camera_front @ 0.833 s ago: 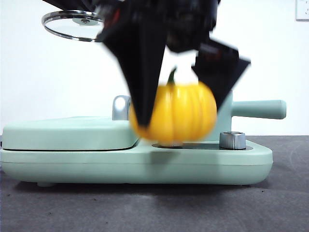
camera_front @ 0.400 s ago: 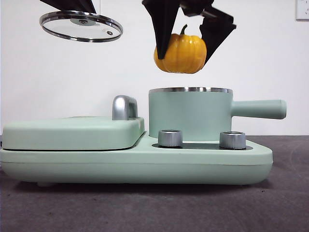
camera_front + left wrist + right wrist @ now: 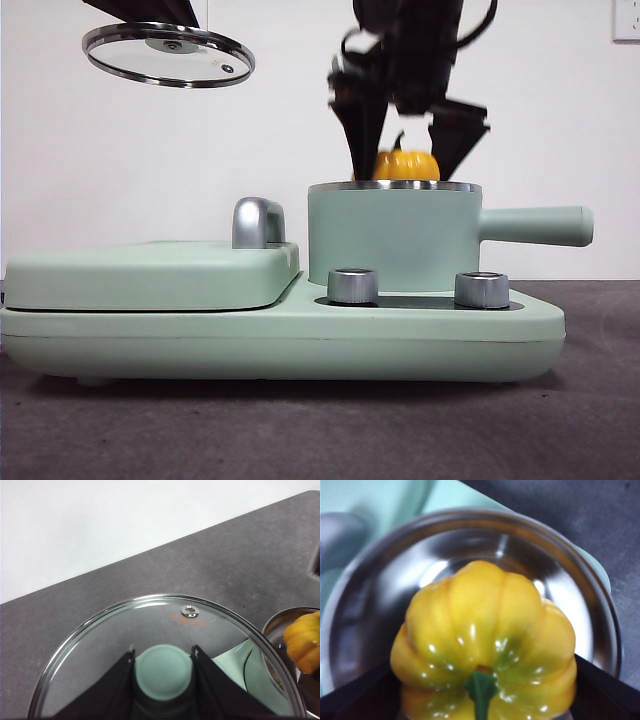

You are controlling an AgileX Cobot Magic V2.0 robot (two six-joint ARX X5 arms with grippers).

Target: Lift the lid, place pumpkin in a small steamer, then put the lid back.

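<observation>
**Two grips, two very different loads**

Two objects are held at this moment. The right gripper point(image 3: 405, 150) has its jaws clamped on the pumpkin point(image 3: 405, 165), one jaw on each flank, and the fruit sits partly below the steel rim of the small steamer point(image 3: 395, 240), with only its crown and green stem showing above the rim in the front view. The right wrist view looks straight down on the ribbed top, with the shiny pot bowl all around it.

The pumpkin looks like a hollow, glossy toy: probably light and stiff, but slick. Its ribs give the jaws grooves to seat in, so a flank grip across the widest part seems the sound one; the stem looks too thin to trust. It is clearly narrower than the pot, so the jaws have room beside it.

High at the left, the left gripper point(image 3: 163, 680) pinches the mint knob of the lid point(image 3: 168, 52), well clear of the pot. Glass in a steel rim is rigid, heavier and breakable; the knob is the only sensible hold, and it should be set down level.
</observation>
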